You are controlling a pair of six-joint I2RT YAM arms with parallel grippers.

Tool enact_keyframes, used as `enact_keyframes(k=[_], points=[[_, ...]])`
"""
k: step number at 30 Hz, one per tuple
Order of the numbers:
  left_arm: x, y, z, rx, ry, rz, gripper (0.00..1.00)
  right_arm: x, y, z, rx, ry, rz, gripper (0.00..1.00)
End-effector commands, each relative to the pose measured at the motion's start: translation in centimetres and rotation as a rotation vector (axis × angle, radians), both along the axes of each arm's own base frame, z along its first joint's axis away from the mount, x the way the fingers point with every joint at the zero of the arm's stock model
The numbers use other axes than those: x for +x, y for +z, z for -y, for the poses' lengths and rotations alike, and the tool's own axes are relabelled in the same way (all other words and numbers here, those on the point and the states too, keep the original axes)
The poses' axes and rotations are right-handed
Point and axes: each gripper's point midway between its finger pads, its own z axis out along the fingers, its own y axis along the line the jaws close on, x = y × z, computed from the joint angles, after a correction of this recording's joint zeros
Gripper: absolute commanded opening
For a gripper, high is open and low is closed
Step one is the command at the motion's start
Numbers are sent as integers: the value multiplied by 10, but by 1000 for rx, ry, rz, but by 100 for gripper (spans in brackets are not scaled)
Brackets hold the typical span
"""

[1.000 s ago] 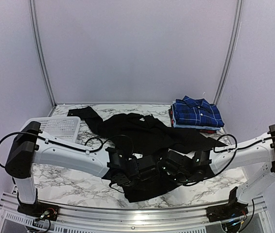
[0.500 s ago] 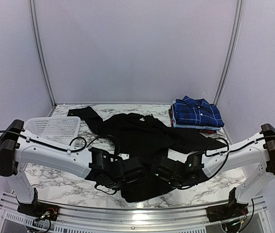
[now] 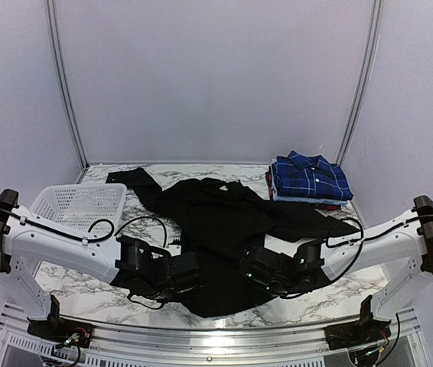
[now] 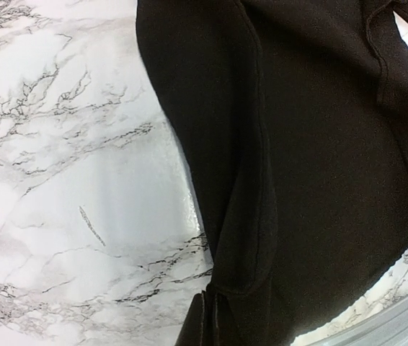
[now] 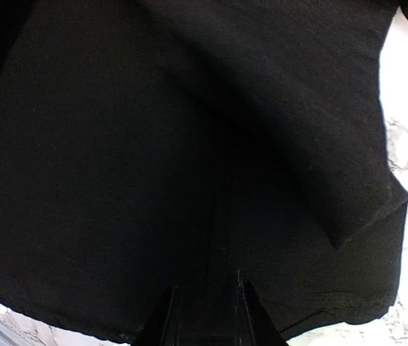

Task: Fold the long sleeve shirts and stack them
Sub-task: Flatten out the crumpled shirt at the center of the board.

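Now, left end effector [image 4: 207,317]: pinching black shirt [image 4: 319,180] hem, likely for folding
Right end effector [image 5: 205,292]: cannot tell, black on black

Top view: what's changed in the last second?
The left hand drew left, pinched on an edge fold of the black shirt. Its arm swung outward, uncovering more of the basket. The right hand edged left over the shirt. The folded stack and the shirt's sleeves stayed put.

Marble tabletop [image 3: 331,298], grey-veined. On it: black shirt [image 3: 216,214] spread across centre; white mesh basket [image 3: 75,202] at left; stack of folded shirts [image 3: 308,180], blue plaid uppermost, upper right.
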Motion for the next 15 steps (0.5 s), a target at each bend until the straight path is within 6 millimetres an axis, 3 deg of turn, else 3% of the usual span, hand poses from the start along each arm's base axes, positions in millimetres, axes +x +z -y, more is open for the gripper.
enact_keyframes(k=[1,10,15], points=[[1,9,-4,-32,23,19,0,2,6,-14,37,16,11,20],[-1,6,-14,-23,27,13,0,4,-7,-5,-5,-15,19,10],[-5,3,-26,-19,35,1,0,7,6,-1,-7,-45,38,1]])
